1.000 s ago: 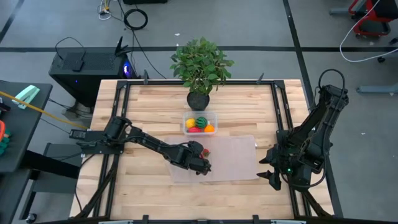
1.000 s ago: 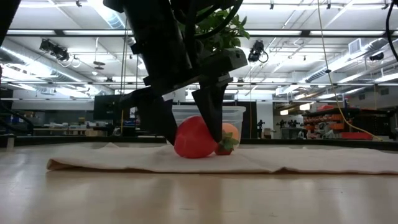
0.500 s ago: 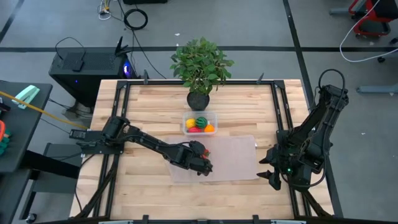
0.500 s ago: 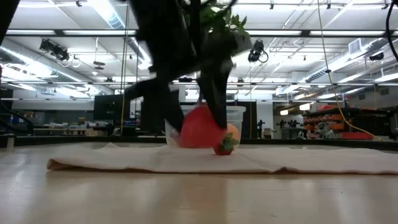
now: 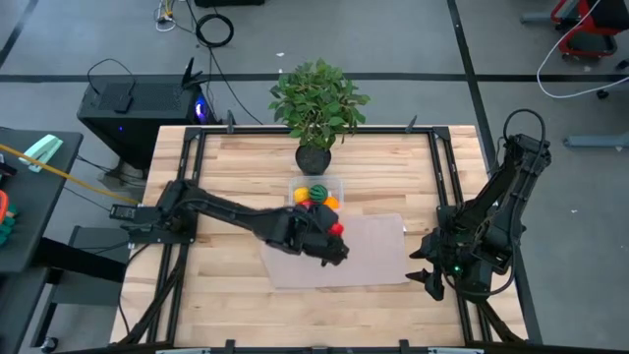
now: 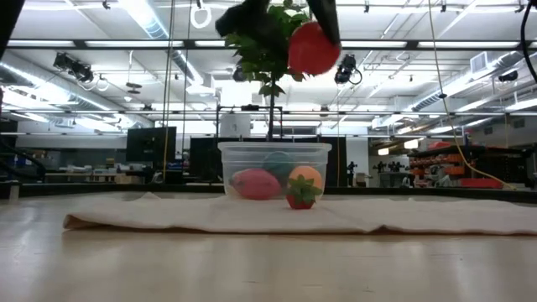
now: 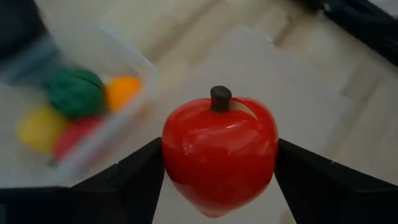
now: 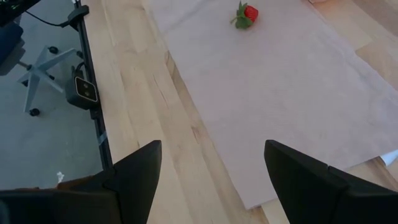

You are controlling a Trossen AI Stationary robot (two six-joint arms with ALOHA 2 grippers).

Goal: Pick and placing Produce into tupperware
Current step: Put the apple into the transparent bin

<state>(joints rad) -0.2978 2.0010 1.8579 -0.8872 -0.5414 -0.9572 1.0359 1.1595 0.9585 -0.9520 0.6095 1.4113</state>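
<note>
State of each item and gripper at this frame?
Apple: held by left gripper, lifted off the mat.
Tupperware: upright, no lid, several produce pieces inside.
Strawberry: lying loose on mat.
Right gripper: open, empty, at table's right edge.
Plant: upright behind tupperware.

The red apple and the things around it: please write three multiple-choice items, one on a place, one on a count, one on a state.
1. Where is the red apple?
A. in the clear container
B. between the left gripper's fingers, above the mat
C. on the bare wood

2. How many pieces lie in the clear container?
A. one
B. four
C. seven

3. How is the right gripper?
A. open, holding nothing
B. shut on the strawberry
C. shut on the plant

Answers:
1. B: the left gripper clasps it in the air.
2. B: green, orange, yellow and red show.
3. A: its fingers stand apart; the strawberry lies on the mat.
</note>
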